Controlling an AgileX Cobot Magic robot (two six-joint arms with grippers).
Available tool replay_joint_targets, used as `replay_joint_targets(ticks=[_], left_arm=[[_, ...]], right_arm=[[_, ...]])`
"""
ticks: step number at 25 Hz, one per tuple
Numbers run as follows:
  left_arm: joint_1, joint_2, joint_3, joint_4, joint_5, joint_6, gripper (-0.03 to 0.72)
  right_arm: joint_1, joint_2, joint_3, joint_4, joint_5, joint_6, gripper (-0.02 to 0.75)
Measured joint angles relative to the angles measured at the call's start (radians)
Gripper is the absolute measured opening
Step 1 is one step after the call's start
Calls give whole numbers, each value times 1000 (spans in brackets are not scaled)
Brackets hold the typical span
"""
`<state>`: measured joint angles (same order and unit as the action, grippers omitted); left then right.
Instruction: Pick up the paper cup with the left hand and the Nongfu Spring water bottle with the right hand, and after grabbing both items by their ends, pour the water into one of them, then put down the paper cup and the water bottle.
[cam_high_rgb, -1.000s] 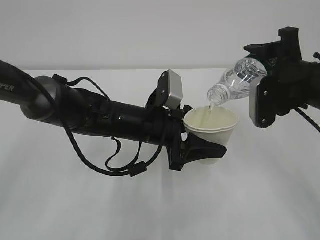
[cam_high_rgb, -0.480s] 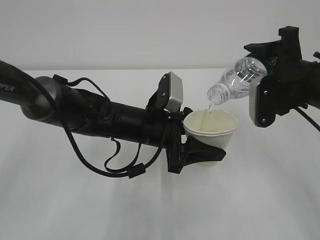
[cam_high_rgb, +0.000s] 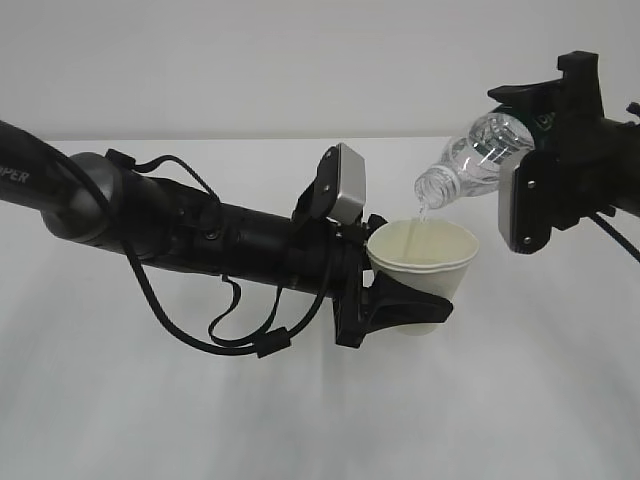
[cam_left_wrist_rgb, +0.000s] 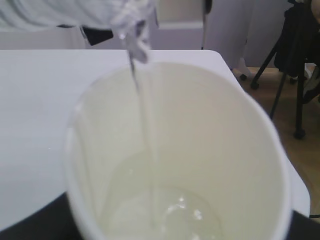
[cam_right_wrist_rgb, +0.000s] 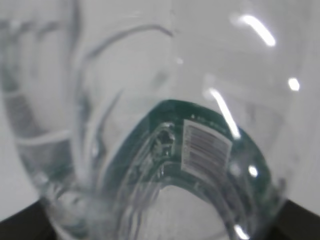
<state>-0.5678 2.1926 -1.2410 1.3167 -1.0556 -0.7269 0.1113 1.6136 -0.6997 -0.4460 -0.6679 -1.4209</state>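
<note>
My left gripper (cam_high_rgb: 412, 305) is shut on the lower part of the white paper cup (cam_high_rgb: 422, 262) and holds it upright above the table. The Nongfu Spring water bottle (cam_high_rgb: 472, 160) is tilted, its open mouth just over the cup's far rim. My right gripper (cam_high_rgb: 540, 135) is shut on the bottle's base end. A thin stream of water (cam_high_rgb: 424, 208) falls into the cup. In the left wrist view the cup's cream inside (cam_left_wrist_rgb: 210, 150) fills the frame, with the water stream (cam_left_wrist_rgb: 146, 130) and a shallow pool at the bottom. The right wrist view shows only the bottle's ribbed wall and green label (cam_right_wrist_rgb: 172, 117).
The white table (cam_high_rgb: 300, 400) lies under both arms. The left arm's cables (cam_high_rgb: 190, 310) loop below it. Beyond the table's far right corner in the left wrist view stand a dark tripod (cam_left_wrist_rgb: 297, 85) and bare floor.
Water keeps streaming from the bottle into the cup. Both arms hold almost still.
</note>
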Motion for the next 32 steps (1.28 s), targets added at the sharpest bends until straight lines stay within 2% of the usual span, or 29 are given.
replay_joint_targets(ticks=[32], left_arm=[[0,0,0,13,0,0,435]], right_arm=[[0,0,0,-2,-21,-10,501]])
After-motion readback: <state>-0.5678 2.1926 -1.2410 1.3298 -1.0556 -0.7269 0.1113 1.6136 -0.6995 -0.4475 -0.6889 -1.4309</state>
